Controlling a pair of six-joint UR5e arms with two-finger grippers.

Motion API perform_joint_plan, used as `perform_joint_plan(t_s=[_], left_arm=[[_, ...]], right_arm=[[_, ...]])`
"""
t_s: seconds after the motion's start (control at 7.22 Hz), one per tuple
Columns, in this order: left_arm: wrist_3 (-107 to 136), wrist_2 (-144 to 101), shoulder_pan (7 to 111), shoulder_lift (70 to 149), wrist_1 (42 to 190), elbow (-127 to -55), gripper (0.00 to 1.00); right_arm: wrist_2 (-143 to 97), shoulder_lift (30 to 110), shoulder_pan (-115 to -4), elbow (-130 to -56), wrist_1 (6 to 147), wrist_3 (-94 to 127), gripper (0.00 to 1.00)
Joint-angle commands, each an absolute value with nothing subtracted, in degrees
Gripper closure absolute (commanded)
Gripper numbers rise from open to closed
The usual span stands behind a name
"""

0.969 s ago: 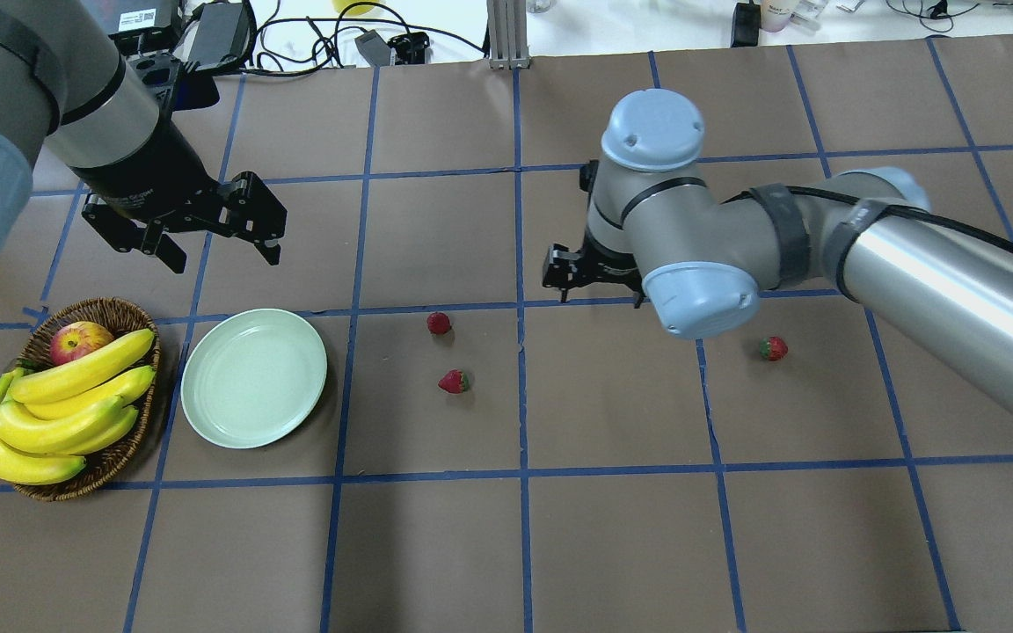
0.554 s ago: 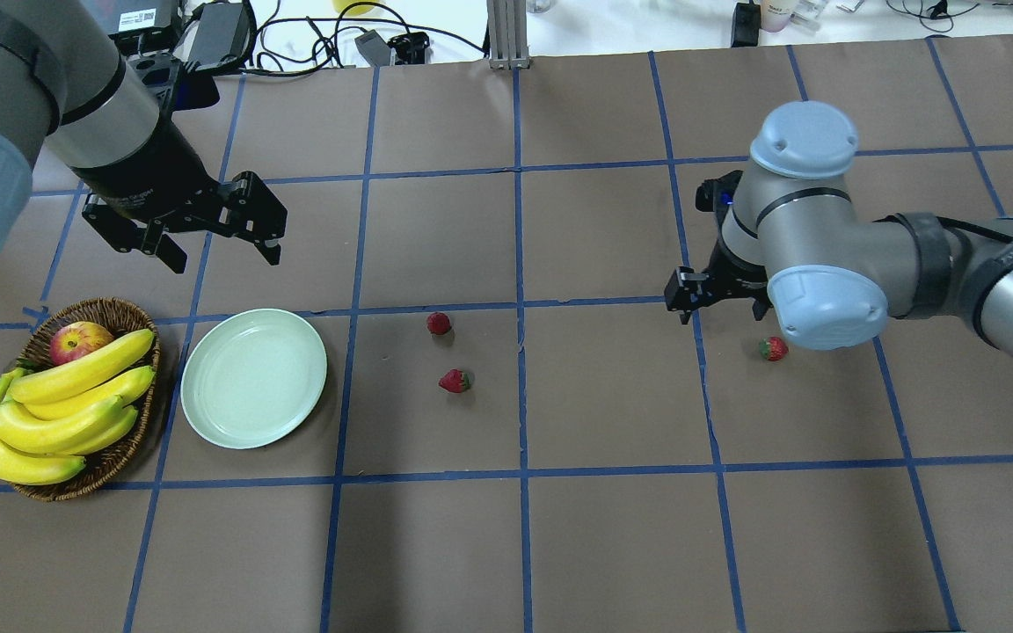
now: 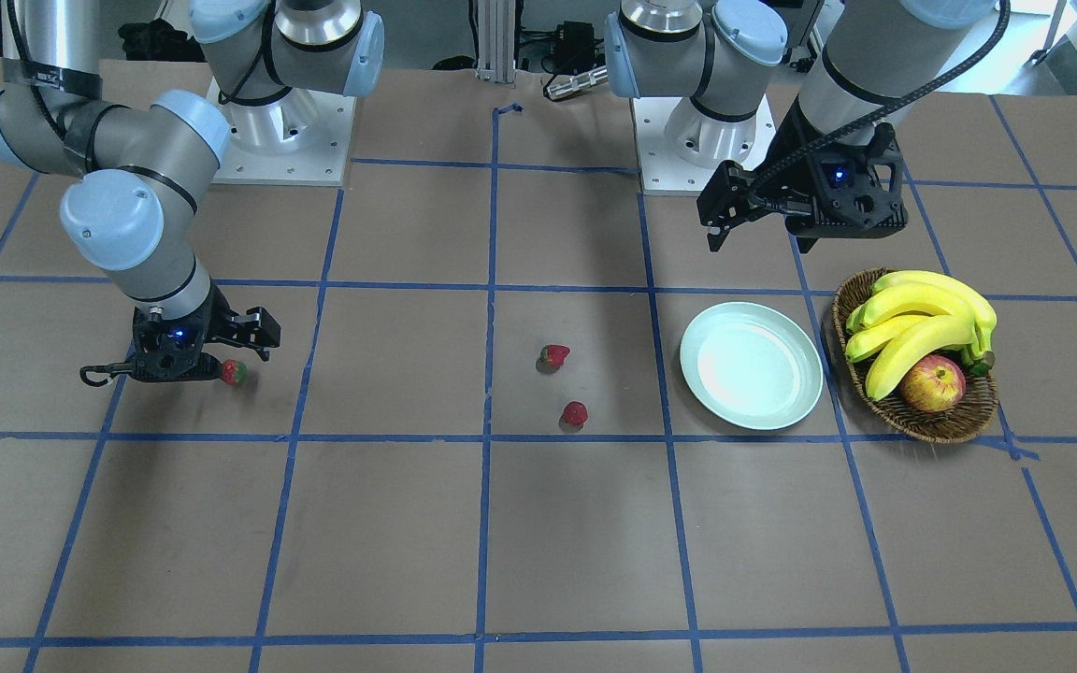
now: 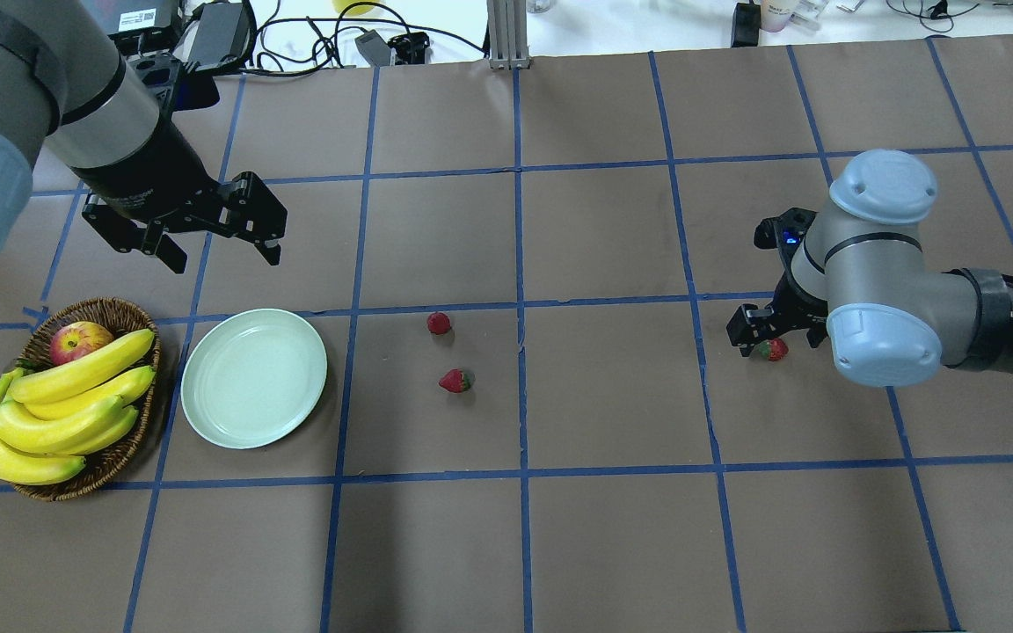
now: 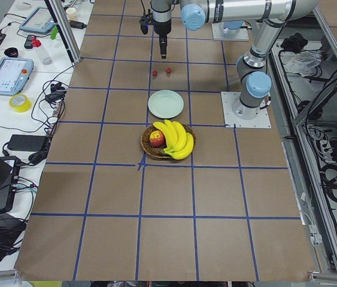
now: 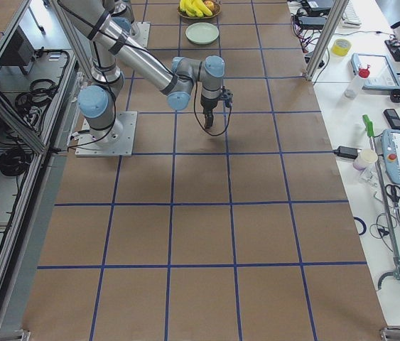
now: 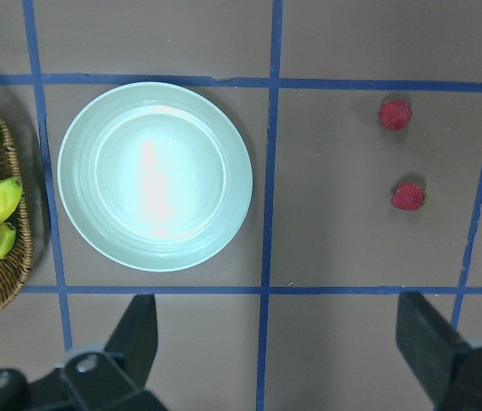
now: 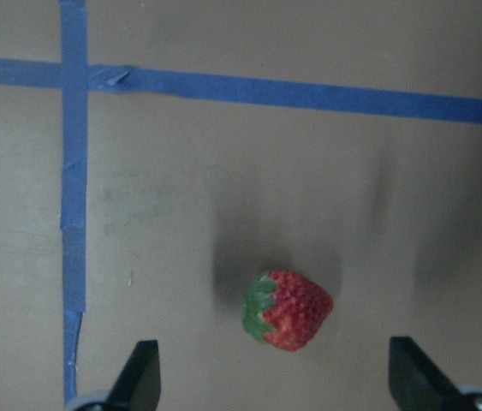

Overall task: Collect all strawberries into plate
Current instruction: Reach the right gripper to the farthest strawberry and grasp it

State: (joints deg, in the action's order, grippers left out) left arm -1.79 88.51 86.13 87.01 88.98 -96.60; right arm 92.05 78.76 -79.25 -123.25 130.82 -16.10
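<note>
Three strawberries lie on the brown table. Two sit near the middle, one farther point(image 4: 439, 323) and one nearer point(image 4: 454, 381). The third strawberry point(image 4: 772, 349) point(image 8: 288, 310) is out to the right. My right gripper point(image 4: 775, 338) point(image 8: 276, 377) hangs open low over it, one finger on each side and neither touching it. The pale mint plate point(image 4: 254, 377) point(image 7: 155, 175) holds nothing and stands left of the middle pair. My left gripper point(image 4: 225, 255) point(image 7: 279, 334) hovers open beyond the plate, with nothing between its fingers.
A brown wicker basket point(image 4: 111, 309) with bananas point(image 4: 67, 404) and a red-yellow apple point(image 4: 80, 341) stands just left of the plate. Blue tape lines grid the table. Cables and power bricks point(image 4: 216, 31) lie along the far edge.
My right arm swung from the table's middle out to the right and came down over the rightmost strawberry. The left arm, plate and other two strawberries stayed put.
</note>
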Motion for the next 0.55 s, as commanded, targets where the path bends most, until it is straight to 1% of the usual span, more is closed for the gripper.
perform_joint_plan(t_s=[0.0, 0.14, 0.28, 0.42], left_arm=[[-1.8, 88.5, 86.2, 86.6, 88.9, -97.9, 0.0], [-1.8, 88.4, 86.2, 86.6, 88.8, -98.0, 0.0], [-1.8, 88.4, 86.2, 86.6, 88.8, -98.0, 0.0], [-1.8, 88.4, 86.2, 86.6, 88.7, -98.0, 0.0]], right_arm=[[91.7, 76.7, -79.1, -123.7, 131.2, -17.0, 0.1], [91.6, 75.9, -79.1, -123.6, 131.6, -17.0, 0.13], [91.5, 75.5, -79.1, -123.3, 131.7, -17.0, 0.25], [91.6, 75.3, -79.1, -123.0, 131.8, -18.6, 0.46]])
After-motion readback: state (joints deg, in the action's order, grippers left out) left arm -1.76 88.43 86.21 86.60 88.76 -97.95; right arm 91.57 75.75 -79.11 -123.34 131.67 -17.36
